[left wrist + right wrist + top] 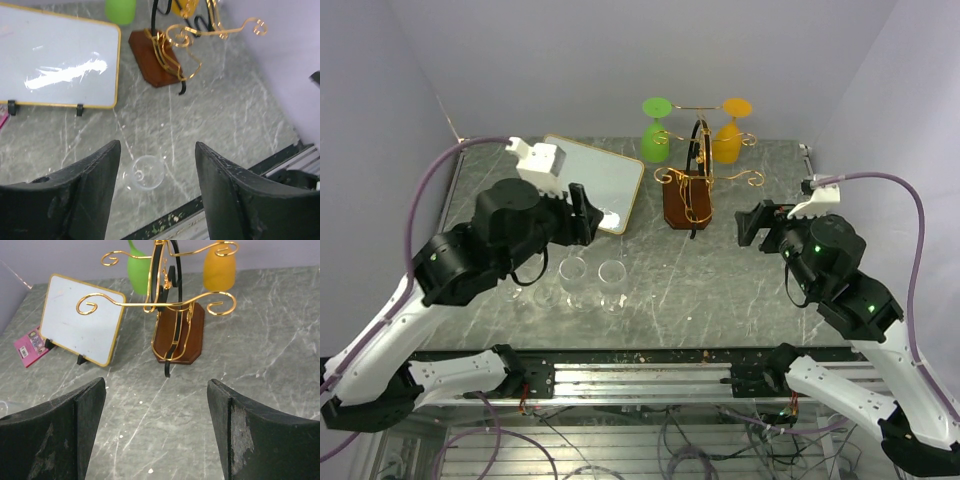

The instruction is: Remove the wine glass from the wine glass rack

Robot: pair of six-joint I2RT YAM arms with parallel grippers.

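The wine glass rack [687, 203], gold wire on a brown wooden block, stands at the rear centre of the grey marbled table [720, 290]. A green glass [655, 140] and an orange glass [727, 140] hang upside down from its upper arms, 1 on each side. A clear glass [573, 280] and a second clear glass [612, 283] stand side by side on the table, well in front of the rack and to its left. The left gripper [588, 215] hovers high above them, its fingers spread and holding nothing. The right gripper [752, 225] hangs to the right of the rack, apart from it and facing it, its fingers wide apart and empty. A gold-framed white board [595, 182] leans on black feet left of the rack, with a pink card [31, 346] lying beside it
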